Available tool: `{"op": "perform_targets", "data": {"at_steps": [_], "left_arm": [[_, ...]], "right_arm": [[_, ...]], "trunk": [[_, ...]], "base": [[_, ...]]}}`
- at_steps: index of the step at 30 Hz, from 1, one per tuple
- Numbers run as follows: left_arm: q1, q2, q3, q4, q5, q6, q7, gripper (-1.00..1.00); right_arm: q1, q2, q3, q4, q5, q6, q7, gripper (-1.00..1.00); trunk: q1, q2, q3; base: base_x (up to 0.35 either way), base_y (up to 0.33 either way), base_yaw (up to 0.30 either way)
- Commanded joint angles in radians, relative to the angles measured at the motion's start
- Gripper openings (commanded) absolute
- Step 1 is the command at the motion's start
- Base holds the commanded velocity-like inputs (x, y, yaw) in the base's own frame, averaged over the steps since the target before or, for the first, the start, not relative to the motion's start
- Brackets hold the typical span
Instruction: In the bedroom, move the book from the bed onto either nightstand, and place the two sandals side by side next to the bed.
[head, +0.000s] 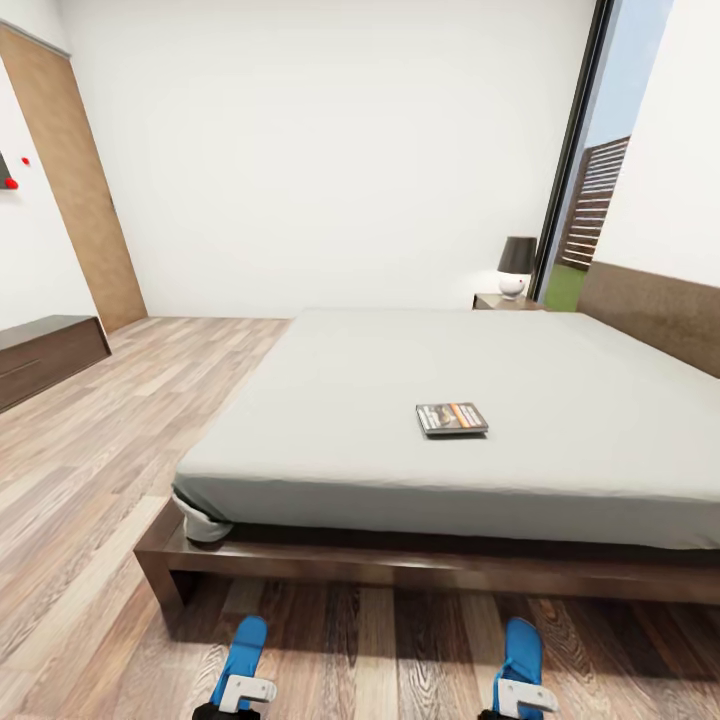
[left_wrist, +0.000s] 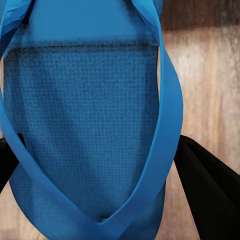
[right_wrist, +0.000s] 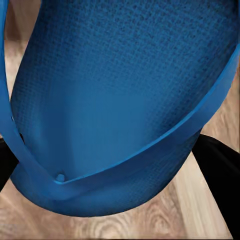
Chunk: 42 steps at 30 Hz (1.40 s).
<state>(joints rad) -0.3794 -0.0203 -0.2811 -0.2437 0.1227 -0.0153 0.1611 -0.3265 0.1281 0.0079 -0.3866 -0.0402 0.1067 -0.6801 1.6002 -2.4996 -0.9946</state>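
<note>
The book (head: 452, 418) lies flat on the pale grey mattress of the bed (head: 400, 400), towards the near long side and roughly midway between the foot end and the headboard; its dark cover carries an orange band and pale lettering too small to read. A blue flip-flop sandal hangs from each arm above the wood-plank floor (head: 120, 470), just in front of the dark bed frame: the left sandal (head: 242, 650) at the left gripper (head: 243, 689) and the right sandal (head: 521, 652) at the right gripper (head: 522, 695), well apart from each other. In the wrist views each sandal (left_wrist: 85, 125) (right_wrist: 120, 100) shows a woven-textured sole and smooth blue straps, with black fingers (left_wrist: 210, 190) (right_wrist: 220, 170) on either side, closed on it. A nightstand (head: 505, 301) with a dark-shaded lamp (head: 516, 266) stands by the headboard.
</note>
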Motion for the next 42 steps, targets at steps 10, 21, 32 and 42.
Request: {"op": "perform_targets", "data": {"at_steps": [10, 21, 32, 42], "left_arm": [[-0.001, 0.000, -0.009, 0.000, 0.010, -0.002, 0.006, -1.00], [-0.001, 0.000, -0.009, 0.000, 0.010, -0.002, 0.008, -1.00], [-0.001, 0.000, -0.008, 0.000, 0.010, -0.002, 0.009, -1.00], [-0.001, 0.000, -0.009, -0.001, 0.010, -0.002, 0.010, -1.00]], "right_arm": [[0.000, 0.026, 0.014, -0.039, -0.002, 0.059, -0.189, -1.00], [0.000, 0.045, 0.031, -0.041, -0.004, 0.062, -0.405, -1.00], [0.000, 0.046, 0.033, -0.040, -0.005, 0.108, -0.673, -1.00], [0.000, 0.046, 0.036, -0.041, -0.005, 0.113, -0.891, -1.00]], "trunk": [[0.000, 0.000, -0.001], [0.000, 0.000, -0.001], [0.000, 0.000, -0.001], [0.000, 0.000, -0.001]], "base": [[0.000, 0.000, 0.000], [0.000, 0.000, 0.000], [0.000, 0.000, 0.000], [0.000, 0.000, 0.000]]}}
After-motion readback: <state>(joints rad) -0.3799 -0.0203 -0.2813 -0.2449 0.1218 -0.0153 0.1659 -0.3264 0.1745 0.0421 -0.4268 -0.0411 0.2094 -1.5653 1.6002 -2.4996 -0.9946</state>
